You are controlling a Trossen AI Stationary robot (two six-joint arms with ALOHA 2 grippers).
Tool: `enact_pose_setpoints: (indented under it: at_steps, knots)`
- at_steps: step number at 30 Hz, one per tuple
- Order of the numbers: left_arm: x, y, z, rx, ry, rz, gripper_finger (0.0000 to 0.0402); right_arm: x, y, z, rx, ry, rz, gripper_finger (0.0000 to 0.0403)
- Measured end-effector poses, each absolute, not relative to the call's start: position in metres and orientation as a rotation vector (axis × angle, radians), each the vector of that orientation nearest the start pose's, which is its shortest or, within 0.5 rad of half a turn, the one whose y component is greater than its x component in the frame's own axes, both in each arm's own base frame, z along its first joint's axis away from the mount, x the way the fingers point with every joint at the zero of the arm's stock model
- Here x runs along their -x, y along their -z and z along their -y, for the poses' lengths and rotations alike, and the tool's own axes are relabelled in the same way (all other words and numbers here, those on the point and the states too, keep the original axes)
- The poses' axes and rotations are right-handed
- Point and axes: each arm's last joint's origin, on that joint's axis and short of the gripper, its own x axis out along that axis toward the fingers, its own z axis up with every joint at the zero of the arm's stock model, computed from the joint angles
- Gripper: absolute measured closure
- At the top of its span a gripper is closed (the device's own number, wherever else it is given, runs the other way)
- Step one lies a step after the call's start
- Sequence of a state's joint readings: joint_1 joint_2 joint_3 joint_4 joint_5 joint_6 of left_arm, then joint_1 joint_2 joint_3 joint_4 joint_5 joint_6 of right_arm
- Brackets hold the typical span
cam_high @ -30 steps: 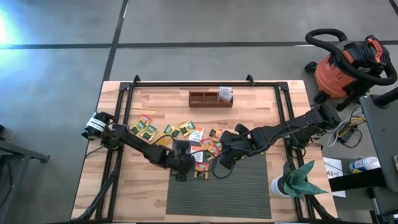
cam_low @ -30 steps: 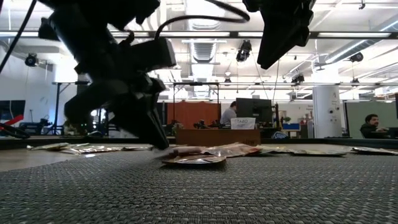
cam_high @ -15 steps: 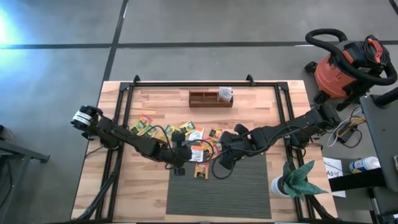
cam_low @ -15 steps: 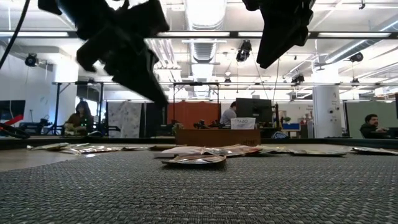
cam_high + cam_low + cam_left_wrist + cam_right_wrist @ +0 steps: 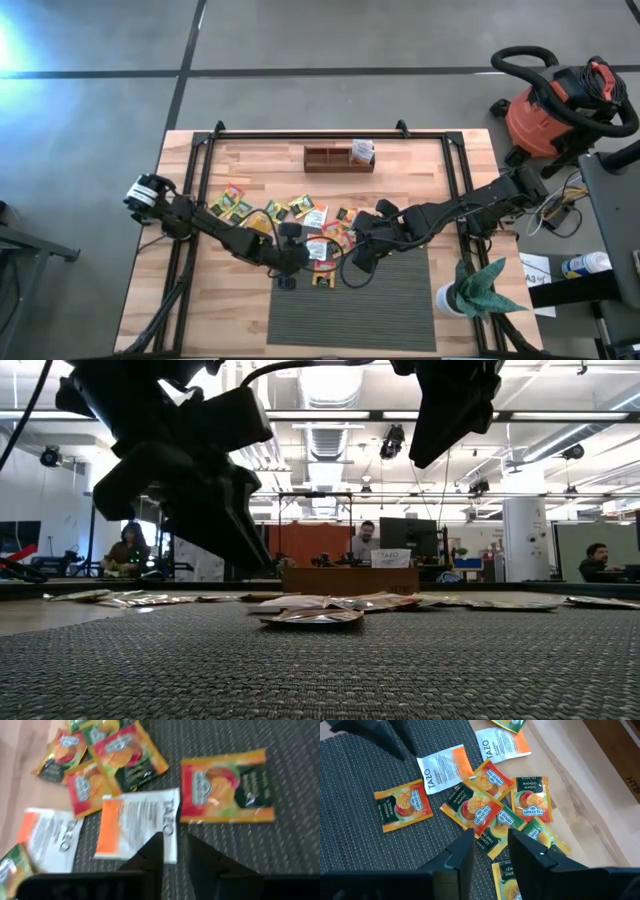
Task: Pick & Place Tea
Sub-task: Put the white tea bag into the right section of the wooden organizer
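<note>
While both arms reach in over the near-middle of the table, we see the left gripper point(image 5: 174, 851) hanging just above the dark ribbed mat point(image 5: 400, 300), its two fingers parted by a narrow gap with nothing between them. Directly ahead of the fingertips, almost under them, lies a white-and-orange sachet point(image 5: 137, 822). Just beyond and to one side of that is a mango sachet point(image 5: 226, 786), flat on the mat and apart from the rest. On the other side of the white one sits a small overlapping cluster of mango sachets point(image 5: 107, 757), half on mat, half on the wooden table point(image 5: 240, 300).

We see the right gripper point(image 5: 490, 851) close beside the left in the high view, also raised and holding nothing, fingers slightly apart. Ahead of it the tea point(image 5: 492, 805) spreads as a loose pile straddling the mat edge, nearest sachets just off the fingertips. A second white-and-orange sachet point(image 5: 501, 744) lies farther out on the wood.

In the low view, the pile reads as a flat heap, both grippers clear above it. The wooden tray point(image 5: 339, 158) sits well beyond both grippers, near the table's far edge.
</note>
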State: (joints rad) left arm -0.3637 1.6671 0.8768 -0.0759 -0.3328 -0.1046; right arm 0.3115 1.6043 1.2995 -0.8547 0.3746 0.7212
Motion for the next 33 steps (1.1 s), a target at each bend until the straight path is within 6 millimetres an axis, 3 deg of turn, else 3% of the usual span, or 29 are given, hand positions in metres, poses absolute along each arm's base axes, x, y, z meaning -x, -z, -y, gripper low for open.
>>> enact_pose_setpoints:
  at_steps: [4, 10, 16, 33]
  knots:
    - [-0.306, -0.154, 0.107, -0.201, -0.005, -0.834, 0.0297, -0.306, -0.264, -0.087, -0.257, 0.438, -0.996, 0.0289]
    - [-0.309, -0.139, 0.105, -0.263, -0.032, -0.872, 0.0294, -0.307, -0.264, -0.087, -0.260, 0.439, -0.994, 0.0289]
    - [-0.312, -0.137, 0.098, -0.270, -0.072, -0.874, 0.0295, -0.307, -0.265, -0.088, -0.268, 0.442, -0.990, 0.0289]
    - [-0.318, -0.134, 0.092, -0.276, -0.010, -0.859, 0.0350, -0.307, -0.265, -0.087, -0.285, 0.456, -0.981, 0.0289]
